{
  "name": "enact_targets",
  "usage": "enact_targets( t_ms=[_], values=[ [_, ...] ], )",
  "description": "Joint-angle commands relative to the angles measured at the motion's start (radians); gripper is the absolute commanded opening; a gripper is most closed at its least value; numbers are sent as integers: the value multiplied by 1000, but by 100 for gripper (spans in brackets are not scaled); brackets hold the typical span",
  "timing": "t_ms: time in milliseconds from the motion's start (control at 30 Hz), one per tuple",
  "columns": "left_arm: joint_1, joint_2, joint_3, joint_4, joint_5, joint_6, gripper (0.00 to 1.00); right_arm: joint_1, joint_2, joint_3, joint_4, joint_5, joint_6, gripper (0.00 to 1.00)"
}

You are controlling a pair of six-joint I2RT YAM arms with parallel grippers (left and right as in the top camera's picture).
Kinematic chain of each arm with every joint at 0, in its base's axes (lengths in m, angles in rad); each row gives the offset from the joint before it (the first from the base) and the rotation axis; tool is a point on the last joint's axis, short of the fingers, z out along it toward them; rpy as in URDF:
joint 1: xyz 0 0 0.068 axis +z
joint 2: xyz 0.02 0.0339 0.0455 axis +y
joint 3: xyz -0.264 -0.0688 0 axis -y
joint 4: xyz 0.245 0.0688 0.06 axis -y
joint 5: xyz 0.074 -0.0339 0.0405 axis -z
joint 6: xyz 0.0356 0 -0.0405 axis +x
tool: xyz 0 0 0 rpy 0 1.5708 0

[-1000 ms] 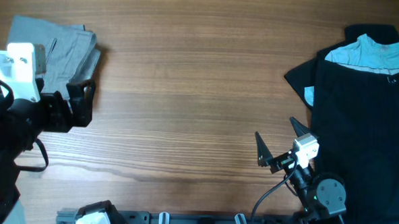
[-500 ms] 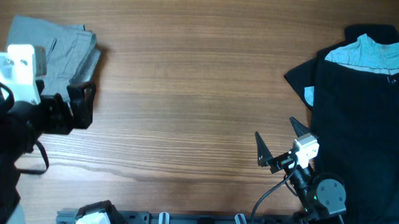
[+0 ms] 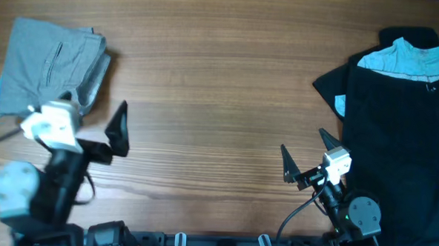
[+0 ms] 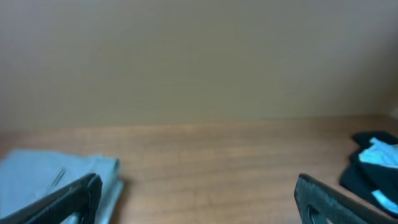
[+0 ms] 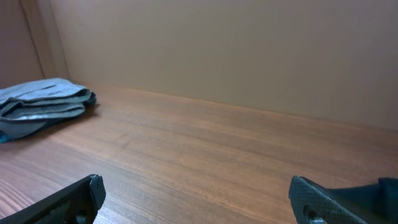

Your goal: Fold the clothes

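The clothes, a grey pair of pants (image 3: 48, 60), lie folded in a compact stack at the far left of the table, also seen in the left wrist view (image 4: 46, 177) and the right wrist view (image 5: 40, 104). My left gripper (image 3: 93, 116) hovers just in front of the stack's near right corner, open, with nothing held between its fingers (image 4: 74, 198). My right gripper (image 3: 306, 150) sits open near the front edge at the right, far from the pants and holding nothing.
A black garment (image 3: 397, 138) with a pale-blue shirt (image 3: 412, 57) on top of it covers the right end of the table, close beside the right arm. The wooden table (image 3: 221, 86) runs between the two arms.
The left arm has pulled back from over the pants toward the front edge and turned, uncovering most of the stack. The right arm has not moved.
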Motion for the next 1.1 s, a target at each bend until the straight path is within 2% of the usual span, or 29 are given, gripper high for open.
enact_targets(
  t_ms=[0, 167, 333, 500, 533, 1067],
  values=[
    [-11, -201, -253, 94, 1, -67, 100, -5, -11, -1, 5, 10, 17, 100],
    [-14, -482, -550, 169, -3, -67, 100, -5, -11, -1, 5, 10, 17, 100],
    [-27, -479, -705, 392, -2, -67, 100, -5, -11, -1, 5, 10, 17, 100],
    [-27, -479, -834, 496, -2, -67, 100, -5, -11, -1, 5, 10, 17, 100],
    [-27, -479, -835, 447, -2, -67, 100, -5, -11, -1, 5, 10, 17, 100],
    [-27, -476, -835, 451, -2, -67, 100, -5, -11, -1, 5, 10, 17, 100]
  ],
)
